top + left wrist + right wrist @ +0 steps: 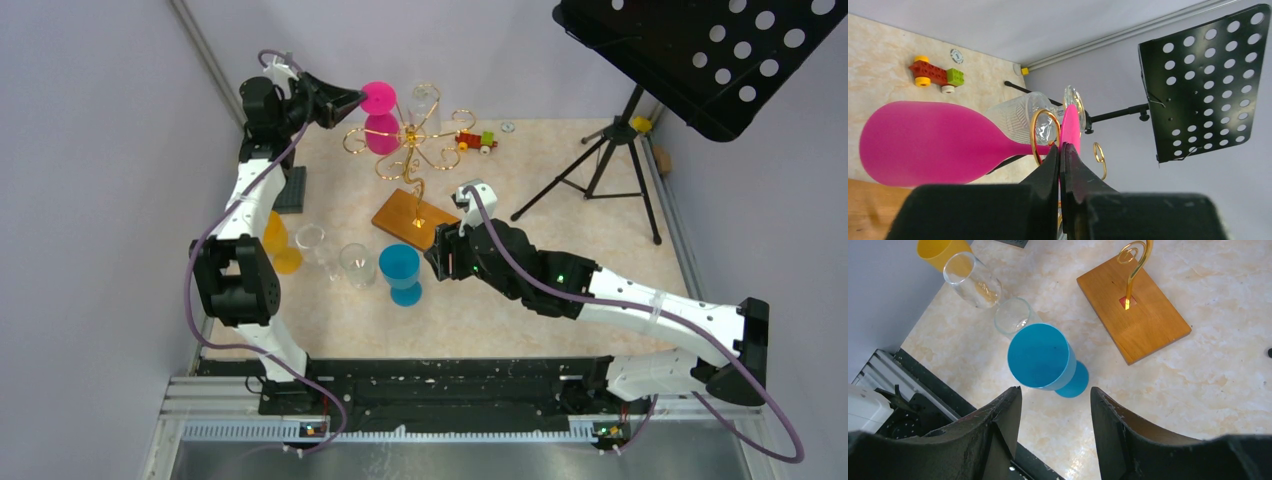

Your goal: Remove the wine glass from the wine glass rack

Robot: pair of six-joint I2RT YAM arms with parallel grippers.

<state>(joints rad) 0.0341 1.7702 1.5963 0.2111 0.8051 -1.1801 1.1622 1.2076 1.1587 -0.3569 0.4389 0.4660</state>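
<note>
A pink wine glass (381, 133) hangs upside down on the gold wire wine glass rack (418, 137), which stands on an orange-brown wooden base (413, 219). My left gripper (357, 100) is shut on the edge of the pink glass's foot (1069, 125). In the left wrist view the bowl (923, 145) lies left of the gripper (1060, 148), and the stem passes through a gold loop (1040, 131). A clear wine glass (1018, 117) hangs behind it. My right gripper (440, 256) is open and empty, well above the table beside the base (1133, 315).
A blue glass (401, 271) stands in front of the base, two clear glasses (357, 264) and a yellow cup (281, 246) to its front left. A toy brick car (476, 142) lies behind the rack. A black music stand (700, 50) on a tripod (610, 165) is at the back right.
</note>
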